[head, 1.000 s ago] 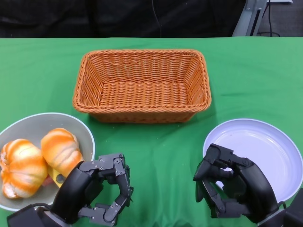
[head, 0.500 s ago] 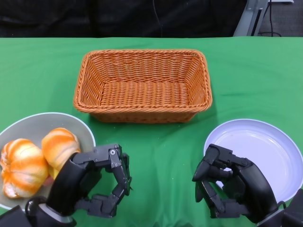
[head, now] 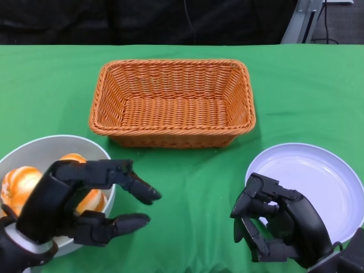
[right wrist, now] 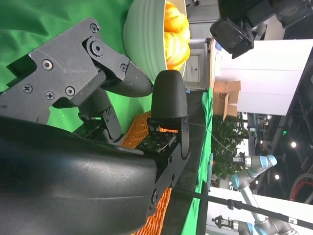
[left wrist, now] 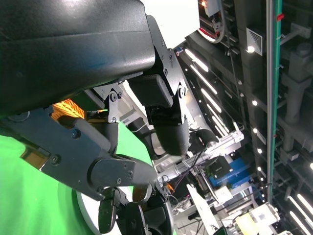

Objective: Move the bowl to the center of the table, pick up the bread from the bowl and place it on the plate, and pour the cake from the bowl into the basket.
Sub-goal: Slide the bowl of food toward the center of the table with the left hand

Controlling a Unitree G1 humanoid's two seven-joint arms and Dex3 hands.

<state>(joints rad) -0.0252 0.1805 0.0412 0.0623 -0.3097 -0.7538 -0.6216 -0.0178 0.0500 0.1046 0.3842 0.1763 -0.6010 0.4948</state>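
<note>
Three steps make up the task, and judging by the layout the first is in hand: the bowl sits at the table's near left edge, not yet at the centre. In the head view the left hand hangs over the bowl's right-hand rim with its fingers spread wide and reaching toward the table's middle, holding nothing. The bowl lies under and behind the palm; its rim passes just below the fingers, though whether any of them touches it I cannot tell. Two orange-striped bread rolls show past the back of the hand, inside the bowl; the cake is hidden. The right hand hovers beside the near-left rim of the white plate, fingers curled inward with nothing in them. The wicker basket stands well beyond both hands' fingertips. The next move probably calls for the left hand to pull away, leaving the bowl where it is.

From the right wrist, that hand's own fingers are bent in and empty; beyond their tips the bowl with its rolls is seen from the side, well apart from them.

From the left wrist, the fingers stand apart with nothing between them; the bowl is not visible here, only a sliver of the plate past the fingertips.
</note>
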